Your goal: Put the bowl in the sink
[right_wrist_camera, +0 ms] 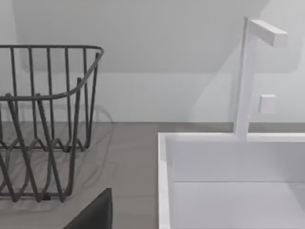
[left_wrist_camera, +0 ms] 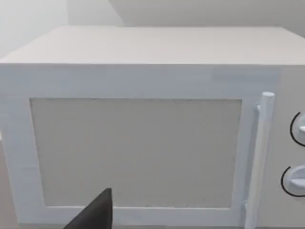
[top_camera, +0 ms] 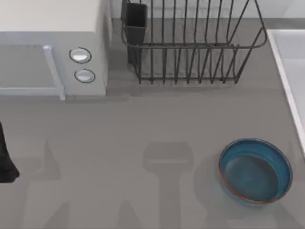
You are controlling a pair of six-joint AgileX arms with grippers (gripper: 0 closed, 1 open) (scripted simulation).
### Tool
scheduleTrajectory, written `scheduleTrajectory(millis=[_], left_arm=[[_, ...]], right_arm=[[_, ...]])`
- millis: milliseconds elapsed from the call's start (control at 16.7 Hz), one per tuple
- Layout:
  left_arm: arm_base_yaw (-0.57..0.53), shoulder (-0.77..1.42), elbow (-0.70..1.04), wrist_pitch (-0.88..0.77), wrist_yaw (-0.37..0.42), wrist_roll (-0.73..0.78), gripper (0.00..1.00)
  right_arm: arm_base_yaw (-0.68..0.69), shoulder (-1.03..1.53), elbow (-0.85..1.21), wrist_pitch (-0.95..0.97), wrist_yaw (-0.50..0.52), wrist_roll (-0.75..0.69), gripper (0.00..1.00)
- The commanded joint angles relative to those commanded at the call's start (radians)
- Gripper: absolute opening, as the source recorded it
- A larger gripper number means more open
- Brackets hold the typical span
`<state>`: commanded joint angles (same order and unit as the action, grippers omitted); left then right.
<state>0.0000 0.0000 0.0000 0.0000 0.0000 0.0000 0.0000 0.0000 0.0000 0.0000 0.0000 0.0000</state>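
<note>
- While parked at the table's left edge, left gripper (top_camera: 5, 162) faced the microwave (left_wrist_camera: 143, 124); finger opening: cannot tell.
- Bowl (top_camera: 256, 171) upright on the table (top_camera: 143, 124), far right of that gripper, just beside the sink (top_camera: 290, 62).
- Right wrist view: sink beside dish rack (right_wrist_camera: 43, 124).

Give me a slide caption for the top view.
Blue bowl sits on the counter near the sink, with dish rack and microwave behind.

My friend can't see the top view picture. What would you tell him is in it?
A blue bowl sits on the grey table near the right side, close to the pale sink. Behind stand a white microwave at left and a dark wire dish rack.
</note>
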Motion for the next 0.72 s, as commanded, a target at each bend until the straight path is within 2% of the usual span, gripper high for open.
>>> scheduleTrajectory(millis=[360,720], left_arm=[[0.000,0.000,0.000,0.000,0.000,0.000,1.00],[0.000,0.000,0.000,0.000,0.000,0.000,1.00]], right_arm=[[0.026,0.108,0.105,-0.099,-0.001,0.028,1.00],[0.108,0.578,0.461,-0.453,0.001,0.116,1.00]])
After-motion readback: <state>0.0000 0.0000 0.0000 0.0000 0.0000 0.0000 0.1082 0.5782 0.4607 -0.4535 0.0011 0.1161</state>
